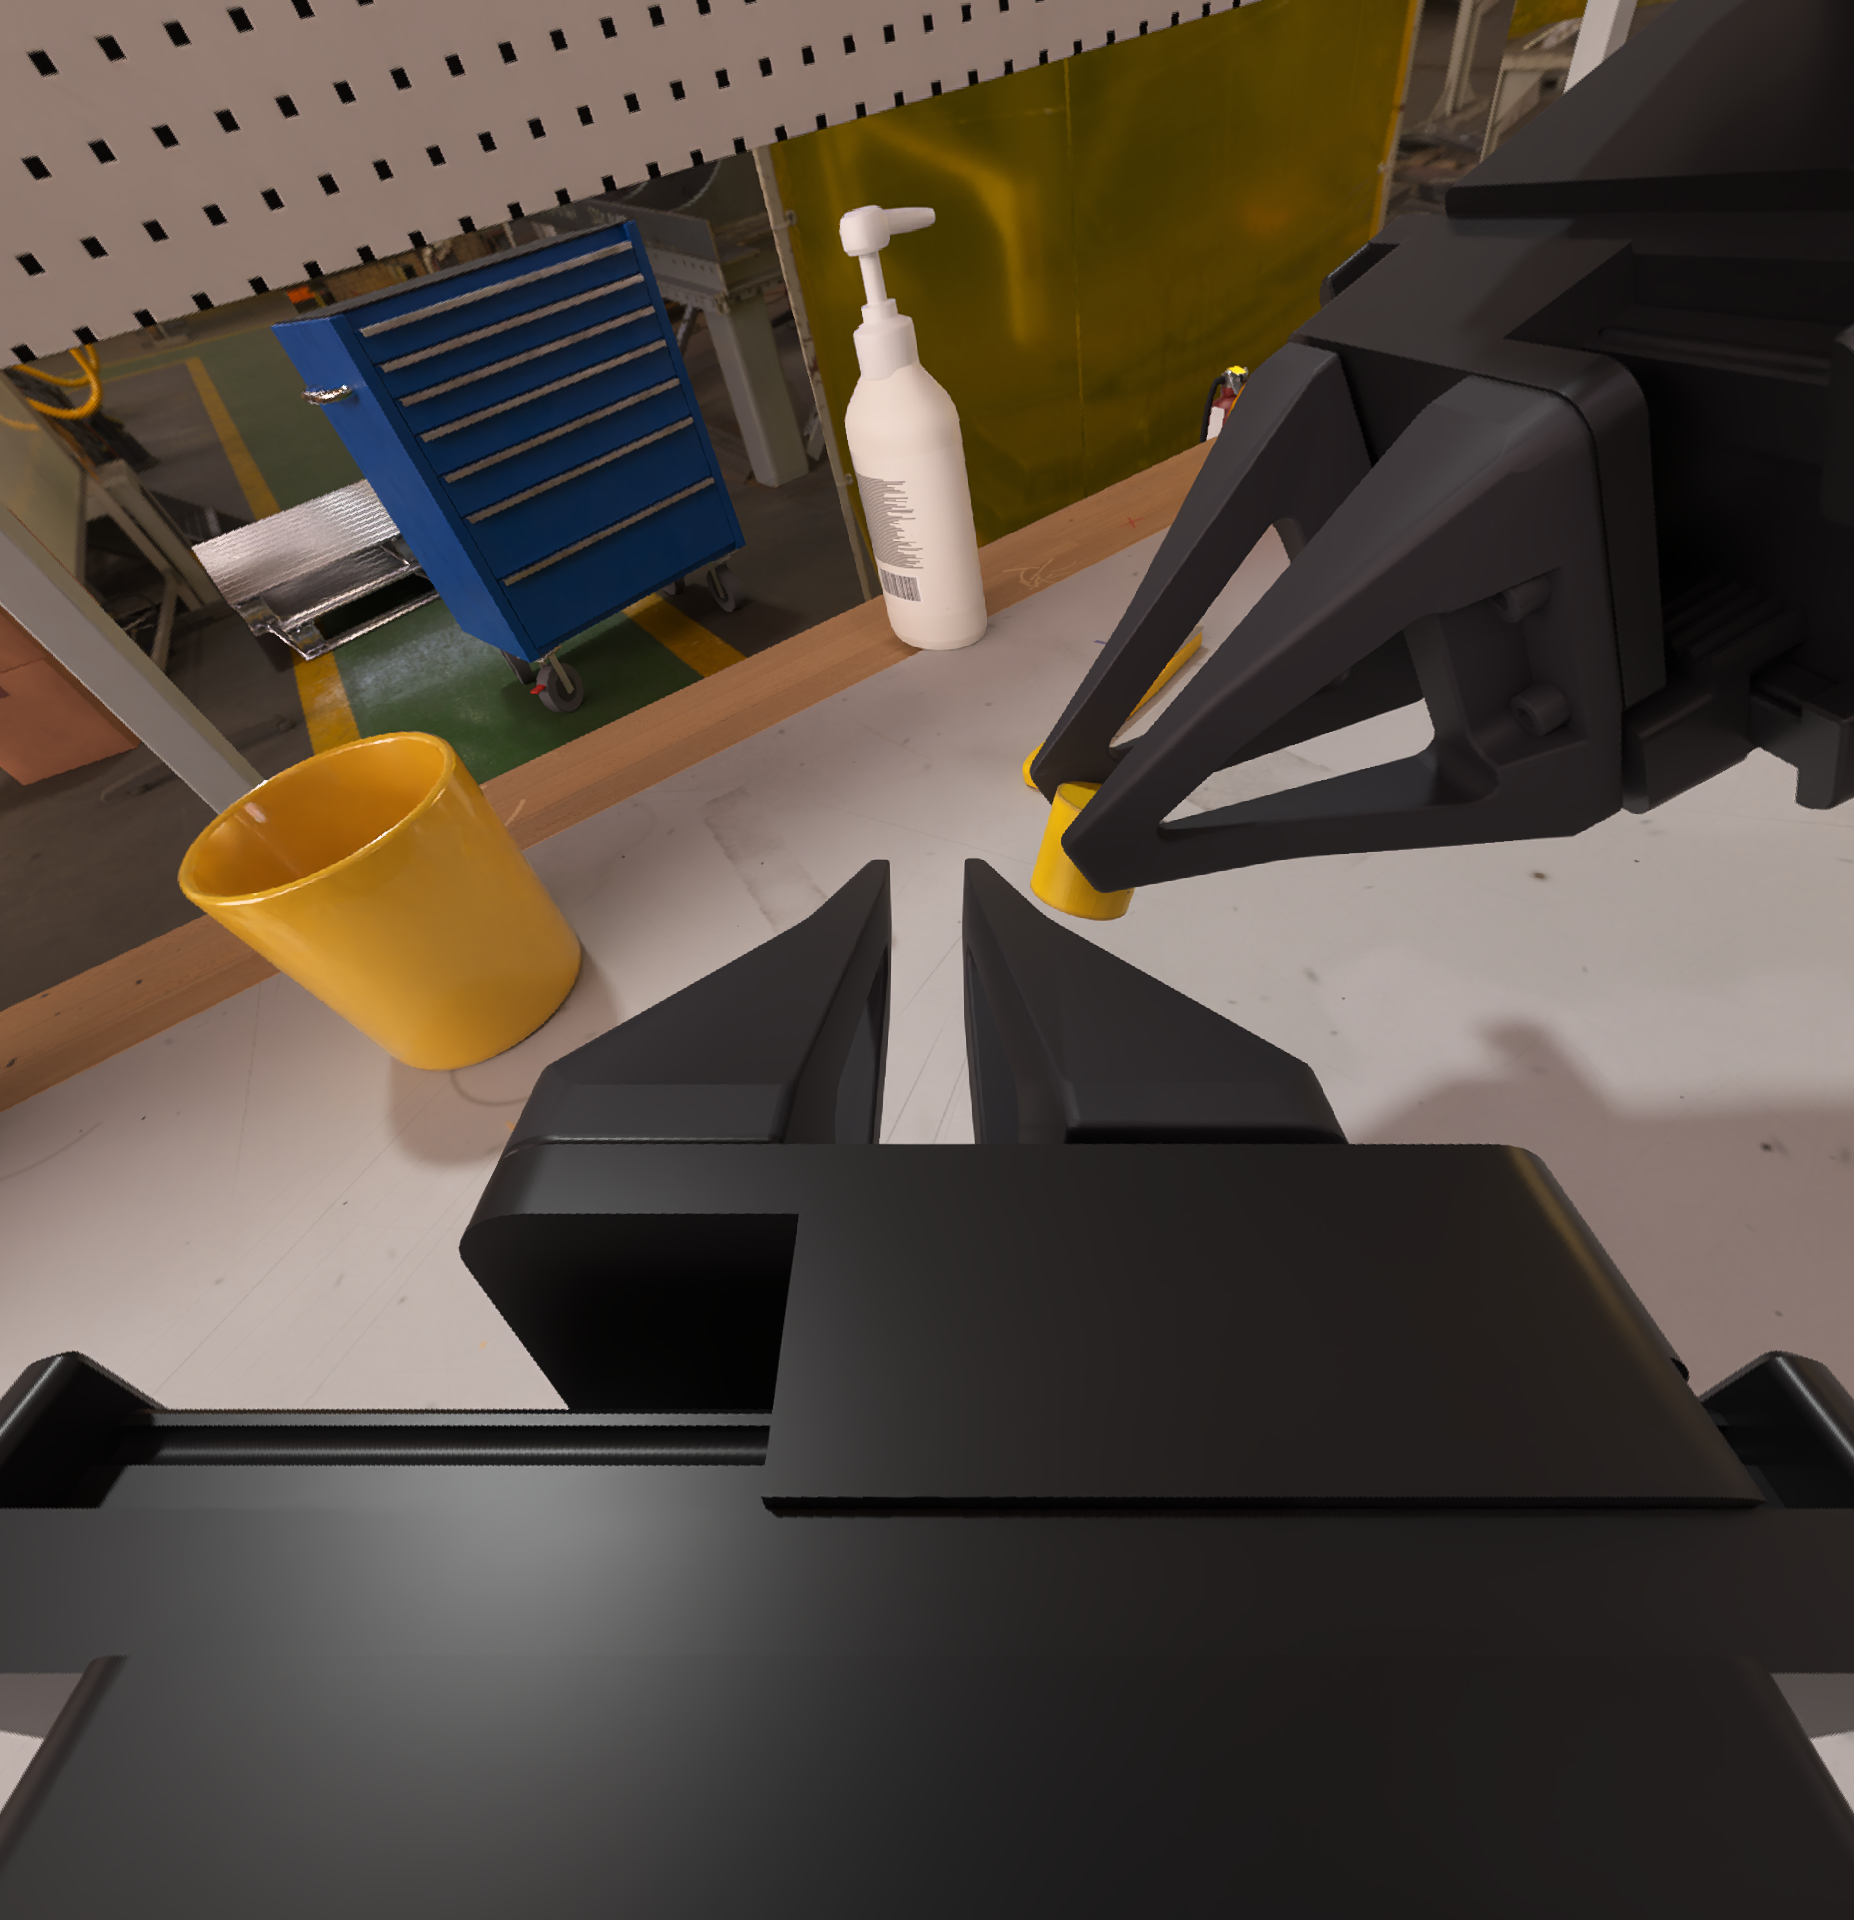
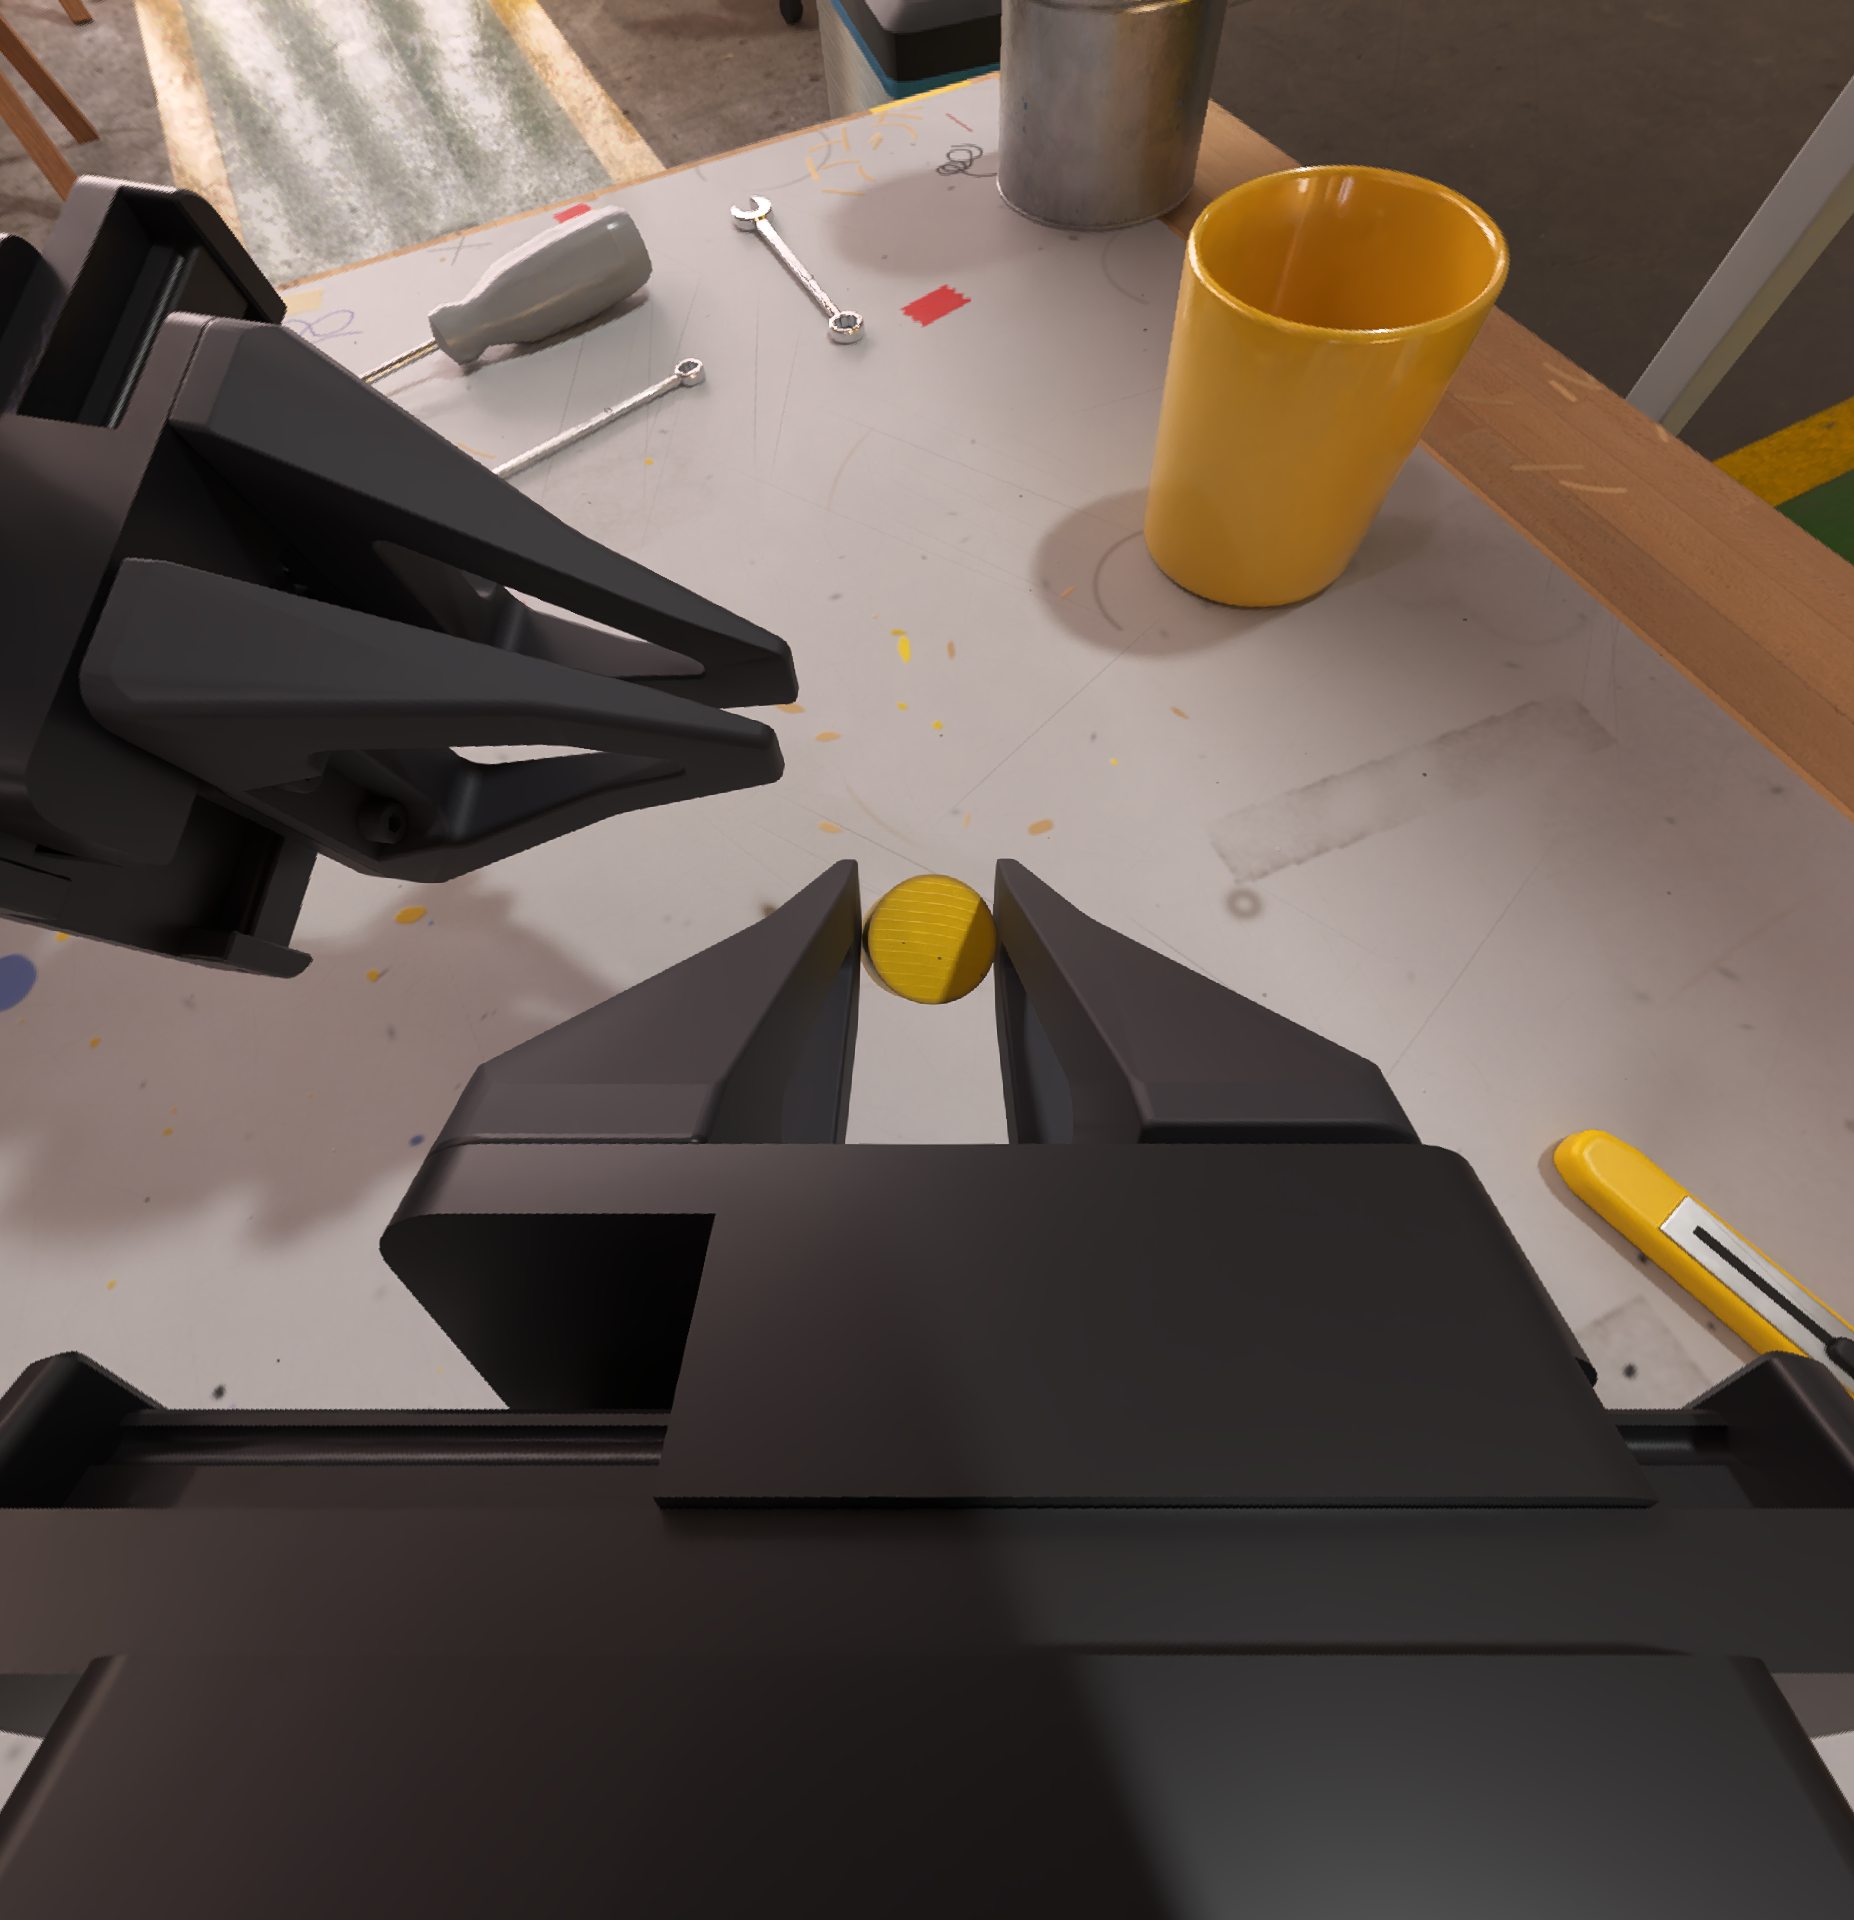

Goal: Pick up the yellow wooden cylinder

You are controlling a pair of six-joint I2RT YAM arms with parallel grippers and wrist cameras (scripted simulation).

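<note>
The yellow wooden cylinder [image 2: 928,940] stands upright on the white table, seen end-on in the right wrist view. My right gripper [image 2: 928,868] has one finger pressed against each side of it and is shut on it at table level. In the left wrist view the cylinder [image 1: 1074,883] shows under the right gripper's [image 1: 1066,821] tips. My left gripper [image 1: 927,868] is slightly open and empty, hovering just left of the cylinder. It also shows in the right wrist view [image 2: 783,707].
A yellow cup [image 2: 1307,395] stands near the table's wooden edge [image 2: 1629,540]; it also shows in the left wrist view [image 1: 383,894]. A white pump bottle [image 1: 912,468], a yellow utility knife [image 2: 1712,1268], a screwdriver [image 2: 538,286], two wrenches [image 2: 798,270] and a metal can [image 2: 1099,104] lie around.
</note>
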